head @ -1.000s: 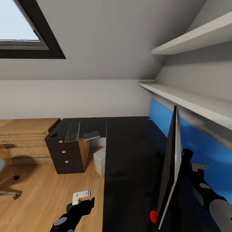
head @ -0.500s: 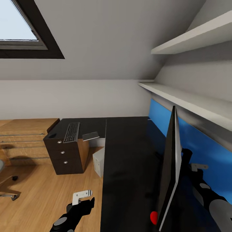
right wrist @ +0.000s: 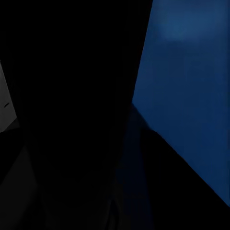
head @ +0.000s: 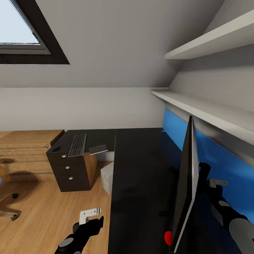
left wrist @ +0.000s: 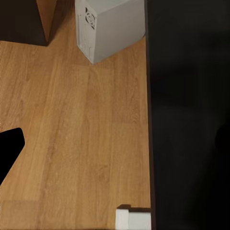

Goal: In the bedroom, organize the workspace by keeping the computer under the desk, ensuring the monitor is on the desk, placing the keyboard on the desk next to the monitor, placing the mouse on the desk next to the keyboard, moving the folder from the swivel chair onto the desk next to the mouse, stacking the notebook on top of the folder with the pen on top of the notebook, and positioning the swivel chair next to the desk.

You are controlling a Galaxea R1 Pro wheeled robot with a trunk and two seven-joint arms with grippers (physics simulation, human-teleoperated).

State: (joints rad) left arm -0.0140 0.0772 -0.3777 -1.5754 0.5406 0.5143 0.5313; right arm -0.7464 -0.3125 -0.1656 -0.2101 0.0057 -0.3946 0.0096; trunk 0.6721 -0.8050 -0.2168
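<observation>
- The left claw (head: 92, 218), black with a pale tip, hangs low over the light wood plank floor (head: 42, 211) just beside the bench edge, holding nothing; whether its jaws are apart or together I cannot tell.
- The wide thin flat monitor (head: 185, 190), black front and silver-white back, stands nearly edge-on upon the large glossy black bench (head: 141, 169), a red dot at its lower corner. It looks tall, thin and top-heavy (likely to tip, and the screen is fragile), so a hold low on the rigid back or stand seems safest.
- The right claw (head: 211, 183) sits behind the monitor against the blue back panel (head: 225, 165); its jaw state is hidden.
- The small grey-white box-shaped computer tower (head: 107, 177) stands on the floor under the bench: stiff and probably heavy, better pushed than lifted.
- Farthest, on the dark drawer unit end, lie the slim dark keyboard (head: 77, 145) and a thin dark grey notebook (head: 98, 149), both light, flat and rigid (pinch at an overhanging edge).
</observation>
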